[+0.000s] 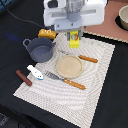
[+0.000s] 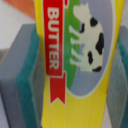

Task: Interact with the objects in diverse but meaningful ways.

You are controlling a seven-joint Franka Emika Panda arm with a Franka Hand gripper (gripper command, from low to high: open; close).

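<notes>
- I see the yellow flat packet [image 1: 74, 39] hanging under the gripper [image 1: 74, 35], its long axis roughly vertical in the exterior view, the lower end pointing down at the far edge of the striped mat [image 1: 100, 75].
- In the wrist view the yellow flat packet [image 2: 75, 65] fills the picture; a red band reads BUTTER along its length, and a black-and-white cow sits beside it.
- The gripper is clamped on the packet: its teal-lined fingers [image 2: 25, 75] press against both narrow sides.
- The arm comes in from the far side, wrist body white and grey, pointing straight down over the mat's far edge.
- To the exterior view's left of the packet lies the orange-yellow ridged bread block [image 1: 47, 33], near but apart, and nearer to me the grey-blue two-handled pot [image 1: 40, 49] stands upright.
- A tan plate [image 1: 69, 66] sits mid-mat, with one orange-handled utensil [image 1: 82, 57] far of it and another [image 1: 65, 80] near of it.
- The white-and-blue piece [image 1: 35, 72] and the brown sausage-like stick [image 1: 23, 77] lie at the mat's left edge, both slanted.
- Open mat remains on the exterior view's right and near corner; the dark surface [image 1: 15, 15] surrounds it.
</notes>
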